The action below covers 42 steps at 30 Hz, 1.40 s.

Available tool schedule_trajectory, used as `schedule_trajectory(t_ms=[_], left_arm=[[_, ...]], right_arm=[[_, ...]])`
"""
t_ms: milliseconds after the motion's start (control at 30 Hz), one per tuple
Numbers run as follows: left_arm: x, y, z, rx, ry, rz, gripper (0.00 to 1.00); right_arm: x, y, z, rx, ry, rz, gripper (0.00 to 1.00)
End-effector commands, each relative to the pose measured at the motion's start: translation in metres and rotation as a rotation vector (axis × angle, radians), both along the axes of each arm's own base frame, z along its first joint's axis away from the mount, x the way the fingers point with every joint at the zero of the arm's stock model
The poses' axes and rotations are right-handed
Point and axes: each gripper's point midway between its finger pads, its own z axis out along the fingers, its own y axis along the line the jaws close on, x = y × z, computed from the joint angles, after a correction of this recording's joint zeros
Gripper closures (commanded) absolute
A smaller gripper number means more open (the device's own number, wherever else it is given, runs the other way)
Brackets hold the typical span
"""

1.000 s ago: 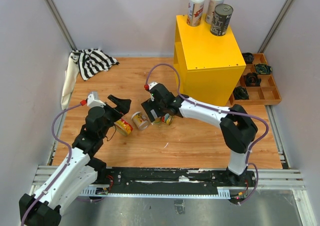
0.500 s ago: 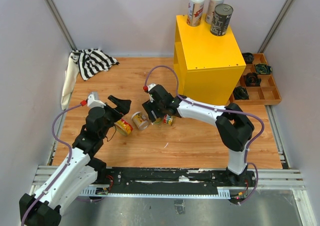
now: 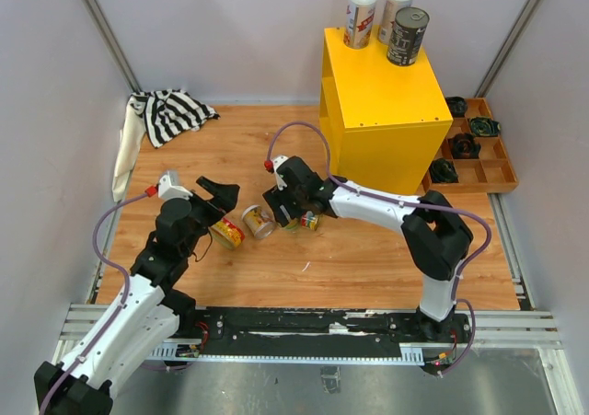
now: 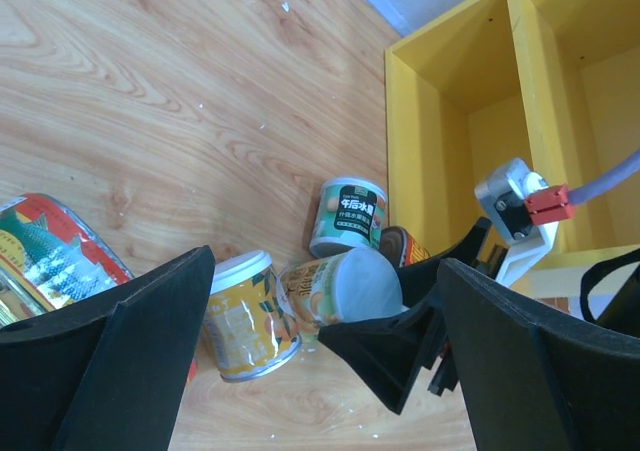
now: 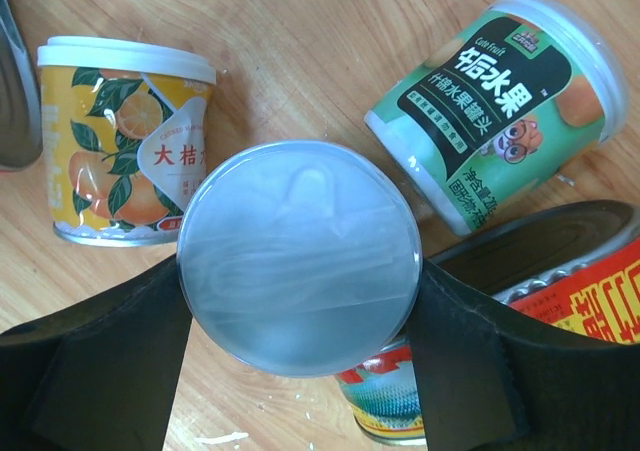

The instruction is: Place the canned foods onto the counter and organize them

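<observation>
- Top view: three tall cylindrical cans (image 3: 360,17) are seen upright at the far edge of the glossy yellow box cabinet (image 3: 382,111); smaller cans (image 3: 258,222) are scattered mid-way on the grained wooden bench (image 3: 368,259).
- Left wrist: the left gripper (image 4: 325,261) is spread wide, with nothing held between its matte black fingers.
- Right wrist: the right gripper (image 5: 300,306) is clamped on a round translucent-lidded can (image 5: 298,256), beside an orange-printed can (image 5: 125,141) and a green-labelled can (image 5: 500,101).

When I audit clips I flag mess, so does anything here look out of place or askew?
Yes. A striped cloth lies crumpled in the table's far left corner. The red-and-yellow fish can beside the left claw lies on its side, while three cans stand upright on the yellow cabinet.
</observation>
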Motion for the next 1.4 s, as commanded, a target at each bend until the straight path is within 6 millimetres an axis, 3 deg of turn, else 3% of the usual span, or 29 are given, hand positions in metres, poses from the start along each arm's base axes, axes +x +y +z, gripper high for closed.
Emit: schedule_trajectory(t_ms=[0, 433, 667, 967, 1367], left_arm=[[0.001, 0.008, 0.020, 0.003, -0.042, 0.030, 0.02], [-0.005, 0.013, 0.027, -0.015, -0.060, 0.050, 0.02], [-0.009, 0.014, 0.026, -0.027, -0.062, 0.054, 0.02], [-0.013, 0.016, 0.022, -0.040, -0.058, 0.060, 0.02], [-0.013, 0.015, 0.020, -0.047, -0.051, 0.055, 0.02]], right_arm=[[0.004, 0.009, 0.052, 0.090, -0.104, 0.034, 0.72], [-0.004, 0.017, 0.104, 0.128, -0.169, 0.079, 0.78], [-0.009, 0.023, 0.165, 0.152, -0.261, 0.121, 0.79], [-0.009, 0.013, 0.250, 0.213, -0.390, 0.133, 0.79], [0.008, -0.003, 0.367, 0.274, -0.592, 0.088, 0.79]])
